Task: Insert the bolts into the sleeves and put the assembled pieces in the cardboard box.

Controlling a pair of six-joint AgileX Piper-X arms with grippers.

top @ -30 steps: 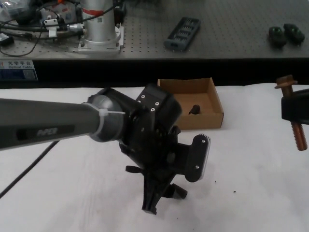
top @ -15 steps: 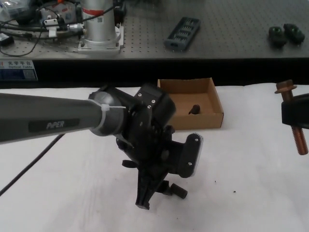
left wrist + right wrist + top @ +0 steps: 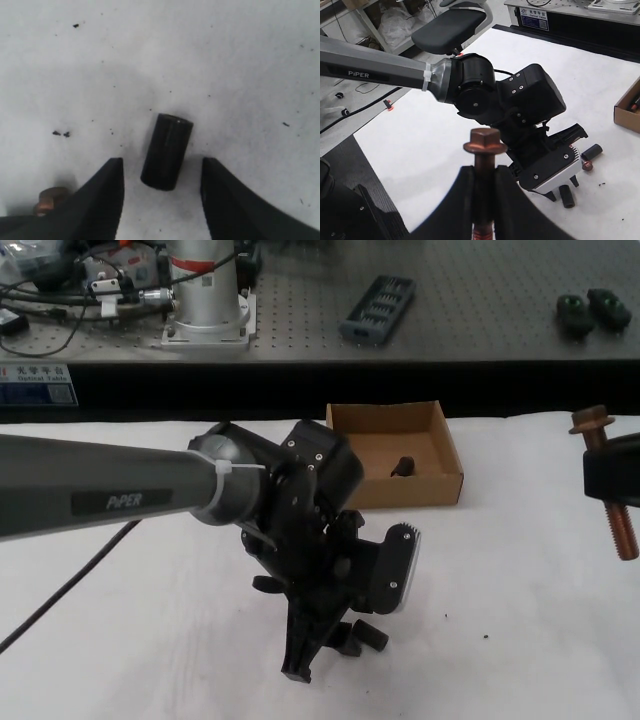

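- One dark piece [image 3: 403, 467] already lies in the cardboard box [image 3: 410, 490]. It is too small for you to tell whether it is a joined pair.
- The pair in hand is not yet joined. The sleeve [image 3: 166, 151] lies on the white table [image 3: 240, 60], and the bolt [image 3: 484, 165] hangs in the air, well apart from it.
- Your left claw [image 3: 161, 162] is spread, with one finger on either side of the sleeve and neither touching it.
- Your right claw [image 3: 485, 175] is pinching the bolt by its shank.
- The sleeve lies on its side, its long axis flat to the table. It runs roughly along the fingers, a little skewed.
- The bolt stands near upright, hex head up and threaded end down.
- What's left, as I judge it, is to grip the sleeve, insert the bolt and box the piece.
- Another sleeve [image 3: 592, 151] lies near the left claw.
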